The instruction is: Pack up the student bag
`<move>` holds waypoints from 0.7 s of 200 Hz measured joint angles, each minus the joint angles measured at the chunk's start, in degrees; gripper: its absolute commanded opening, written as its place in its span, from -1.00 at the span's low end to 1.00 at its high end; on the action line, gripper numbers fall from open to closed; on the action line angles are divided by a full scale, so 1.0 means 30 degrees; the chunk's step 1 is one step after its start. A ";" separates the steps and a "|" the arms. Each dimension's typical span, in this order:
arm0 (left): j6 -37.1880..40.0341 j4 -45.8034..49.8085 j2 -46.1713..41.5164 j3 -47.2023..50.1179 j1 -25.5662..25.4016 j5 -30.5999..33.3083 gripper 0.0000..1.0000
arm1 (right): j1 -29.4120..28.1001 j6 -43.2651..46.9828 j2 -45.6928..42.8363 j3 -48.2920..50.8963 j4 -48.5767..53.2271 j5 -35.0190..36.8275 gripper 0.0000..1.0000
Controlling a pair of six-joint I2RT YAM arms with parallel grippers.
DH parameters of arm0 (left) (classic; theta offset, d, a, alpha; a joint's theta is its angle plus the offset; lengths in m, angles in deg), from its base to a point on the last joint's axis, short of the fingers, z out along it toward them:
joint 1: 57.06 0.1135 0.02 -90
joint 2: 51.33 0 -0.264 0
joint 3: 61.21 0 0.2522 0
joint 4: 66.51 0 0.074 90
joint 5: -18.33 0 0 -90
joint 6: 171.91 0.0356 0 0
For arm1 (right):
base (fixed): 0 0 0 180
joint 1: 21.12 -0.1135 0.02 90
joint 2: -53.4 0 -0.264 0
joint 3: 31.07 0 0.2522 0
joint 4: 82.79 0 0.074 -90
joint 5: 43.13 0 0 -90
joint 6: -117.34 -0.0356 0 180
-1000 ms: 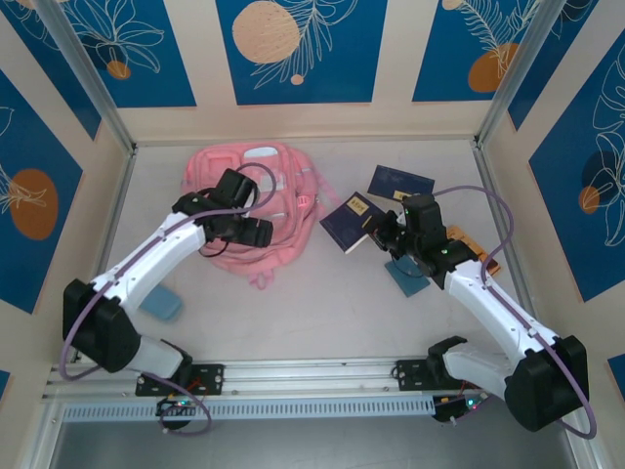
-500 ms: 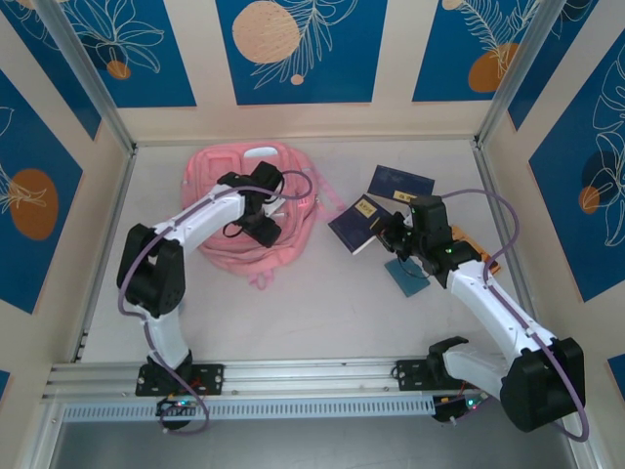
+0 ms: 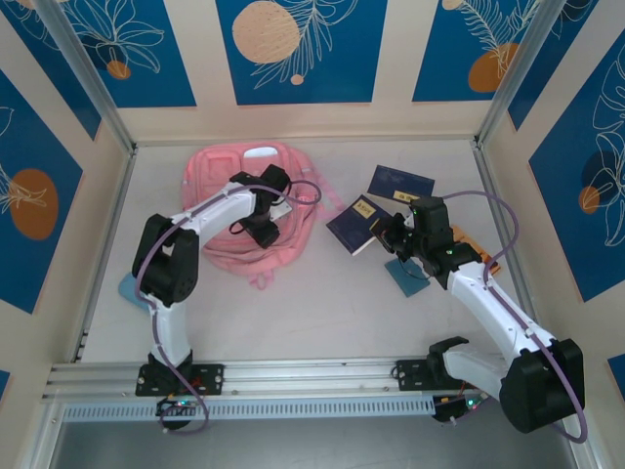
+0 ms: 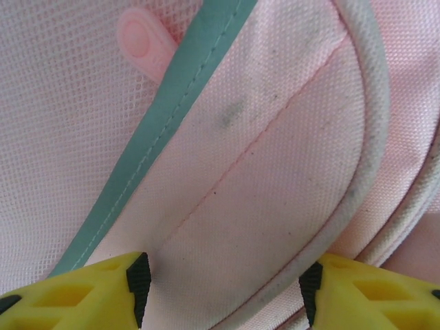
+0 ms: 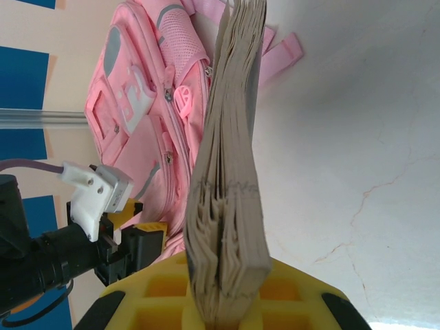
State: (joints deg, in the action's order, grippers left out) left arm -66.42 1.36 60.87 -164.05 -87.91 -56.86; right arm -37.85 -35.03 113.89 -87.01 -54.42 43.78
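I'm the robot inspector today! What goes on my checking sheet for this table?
Surface: pale table, faint cracks seen from the right wrist.
Job's things: student bag, pink, lying flat at the far left.
Clutter: second booklet, teal case, light blue item by the left arm.
Grippers: left gripper jaws apart over bag fabric; right gripper clamped on a dark blue booklet.
Cables: purple cable loops over the bag; another follows the right arm.
Surroundings: blue leaf-patterned panels, metal frame.
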 measured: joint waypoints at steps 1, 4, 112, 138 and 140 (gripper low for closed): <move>0.0022 0.0000 0.0007 0.0000 -0.0007 0.0022 0.01 | 0.0000 0.0000 0.0000 0.0000 0.0000 0.0000 -1.00; 0.0175 -0.0029 0.0029 0.0000 -0.0015 0.0124 -0.04 | 0.0000 -0.0007 -0.0007 0.0000 0.0000 -0.0022 -1.00; 0.0313 -0.3410 -0.4131 0.0372 -0.0605 0.1224 -1.00 | 0.0058 0.0080 -0.1763 -0.0007 0.1137 -0.0044 -1.00; -0.0648 -0.3322 -0.5180 0.0015 -0.0634 0.1224 -1.00 | 0.0087 0.0488 -0.2514 -0.0007 0.1574 -0.0415 -1.00; -0.0750 -0.3315 -0.5209 -0.0051 -0.0641 0.1224 -1.00 | 0.0087 0.0539 -0.2535 -0.0007 0.1537 -0.0525 -1.00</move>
State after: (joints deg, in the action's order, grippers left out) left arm -68.68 -8.59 45.25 -164.21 -89.84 -53.19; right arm -37.59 -33.41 106.28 -87.03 -49.80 42.21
